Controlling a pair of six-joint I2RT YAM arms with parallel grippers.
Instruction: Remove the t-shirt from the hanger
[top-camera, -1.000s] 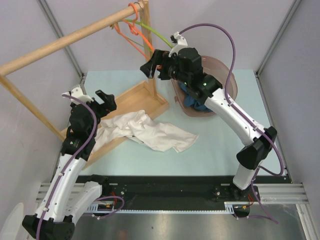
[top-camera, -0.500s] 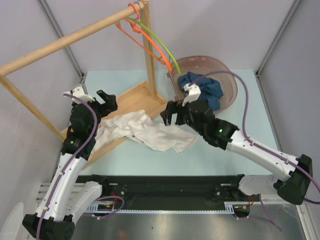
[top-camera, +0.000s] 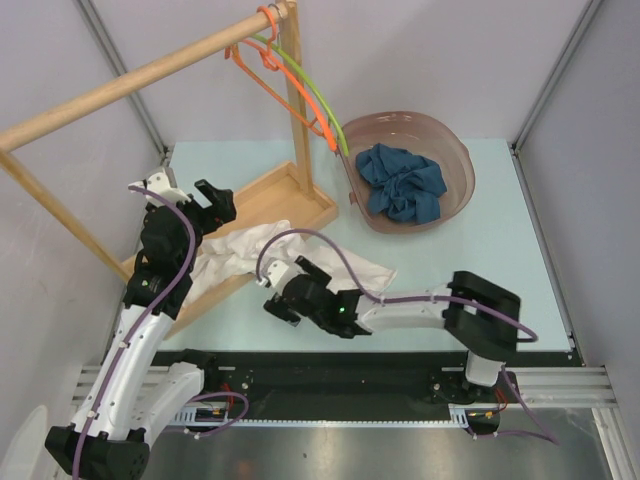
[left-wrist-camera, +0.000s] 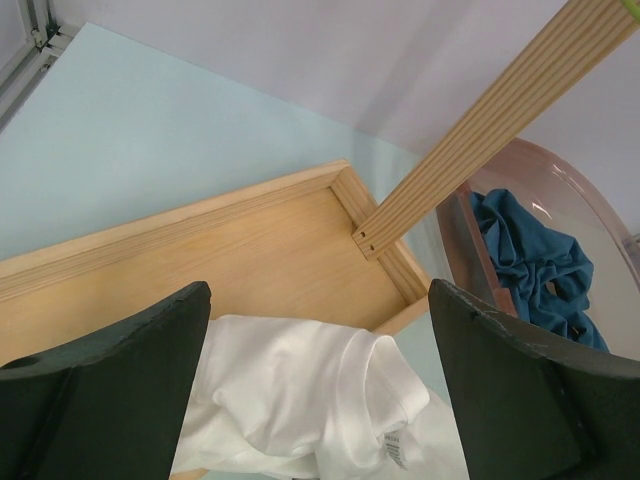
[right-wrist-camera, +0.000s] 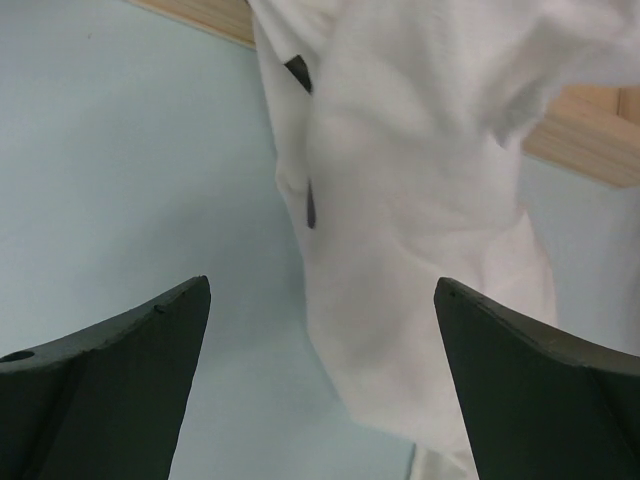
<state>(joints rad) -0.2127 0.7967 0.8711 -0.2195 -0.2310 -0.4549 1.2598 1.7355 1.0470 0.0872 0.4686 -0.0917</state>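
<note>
The white t-shirt lies crumpled on the table, its left part over the wooden rack base. It is off the hangers. An orange hanger and a green hanger hang bare on the wooden rod. My left gripper is open and empty above the shirt's left part; in the left wrist view the shirt lies between its fingers. My right gripper is open and empty, low over the table at the shirt's near edge; the shirt fills the middle and upper right of its wrist view.
A brown bowl holding a blue cloth stands at the back right, also in the left wrist view. The rack's upright post rises from the base's right end. The wooden base edge shows beyond the shirt.
My right arm has swung down from the hangers on the rod to the table at the shirt's near edge. The left arm and the shirt have not moved.
</note>
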